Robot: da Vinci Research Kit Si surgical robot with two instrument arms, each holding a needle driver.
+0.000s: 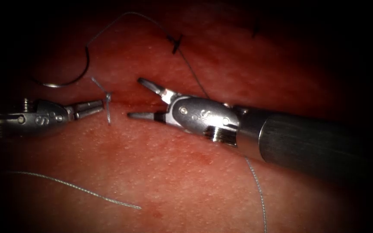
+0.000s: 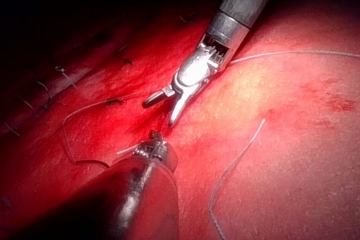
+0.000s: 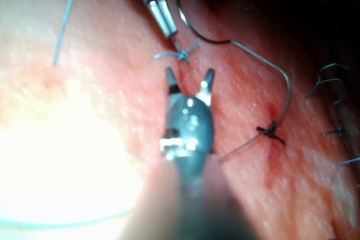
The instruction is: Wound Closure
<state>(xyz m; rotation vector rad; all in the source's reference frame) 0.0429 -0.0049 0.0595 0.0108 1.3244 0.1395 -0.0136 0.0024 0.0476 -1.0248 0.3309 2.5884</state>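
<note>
The tissue point(image 1: 173, 181) carries the cut point(image 1: 126, 101) across the middle. The right tool point(image 1: 141, 99) comes in from 3 o'clock, its fingers point(image 1: 150, 85) spread wide and empty, just right of a knot point(image 1: 107, 98). The left tool point(image 1: 92, 108), from 9 o'clock, has fingers clenched beside that knot; whether they pinch the thread point(image 1: 191, 73) I cannot tell. The needle point(image 1: 80, 71) lies free on the tissue at 10 o'clock.

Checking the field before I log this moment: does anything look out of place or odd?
The needle lies loose on the tissue, upper left, held by neither gripper. A separate piece of thread lies loose lower left. The right gripper is open and empty; the left gripper is shut at a knot.
</note>
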